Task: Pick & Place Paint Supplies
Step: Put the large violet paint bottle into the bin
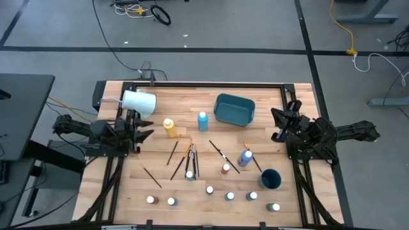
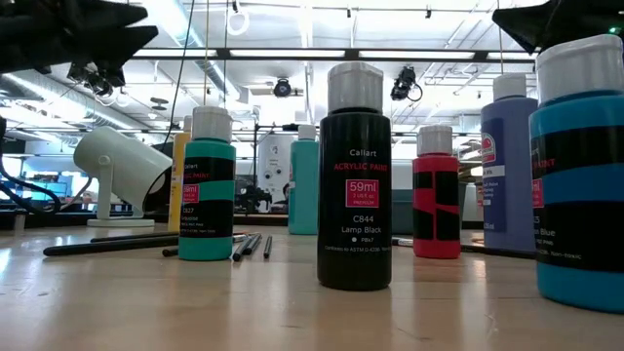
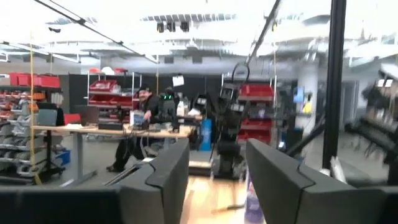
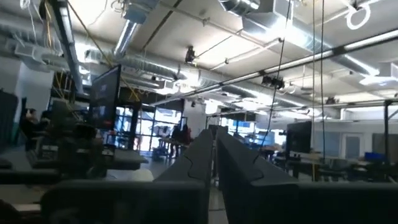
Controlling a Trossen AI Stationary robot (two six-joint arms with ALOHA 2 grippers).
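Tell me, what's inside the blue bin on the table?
From above, the blue bin looks empty; only its bare teal floor shows. The corner under its near wall is shaded, so something tiny there could be missed.

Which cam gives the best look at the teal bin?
High view: the teal bin shows whole from above, open side up, near the table's far edge. In the low view bottles stand in front and I can't pick it out. Neither wrist view shows it.

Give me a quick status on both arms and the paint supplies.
Left gripper open, empty, at table's left edge. Right gripper shut, empty, at right edge. Paint bottles and brushes untouched on table. Nothing blocking.
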